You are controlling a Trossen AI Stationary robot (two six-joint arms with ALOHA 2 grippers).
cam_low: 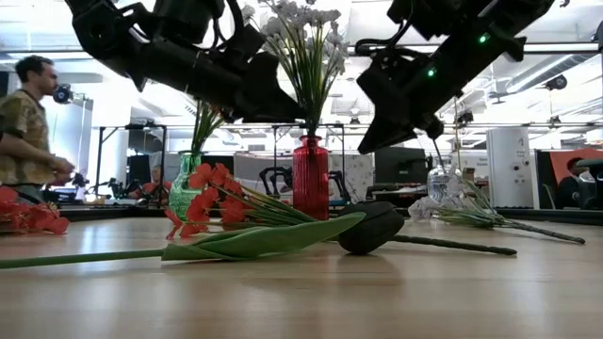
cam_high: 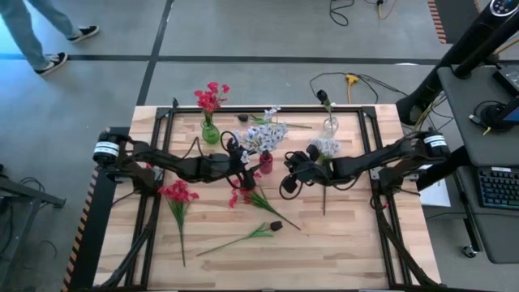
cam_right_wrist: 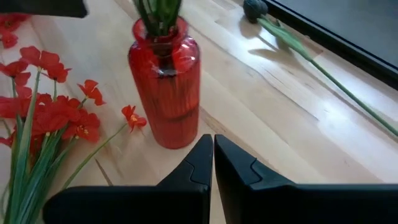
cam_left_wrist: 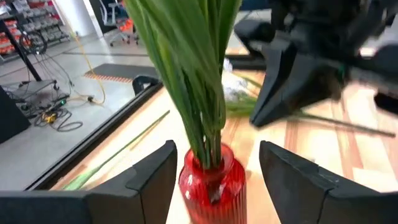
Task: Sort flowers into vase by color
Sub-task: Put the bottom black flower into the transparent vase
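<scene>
Red vase (cam_right_wrist: 165, 93) upright; red flowers (cam_right_wrist: 50, 112) beside it; closed jaws nearby

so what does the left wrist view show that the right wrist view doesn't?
Left wrist only: the open left gripper straddling the ribbed red glass vase, and the green stalks rising from it. Right wrist only: the red-bloomed stems lying on the wooden table, and a dark-budded stem beyond. Both: the red vase and the shut right gripper.

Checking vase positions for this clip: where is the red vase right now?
In the high view the red vase stands near the table's centre, holding pale blue-white flowers, between the open left gripper and the shut right gripper.
</scene>
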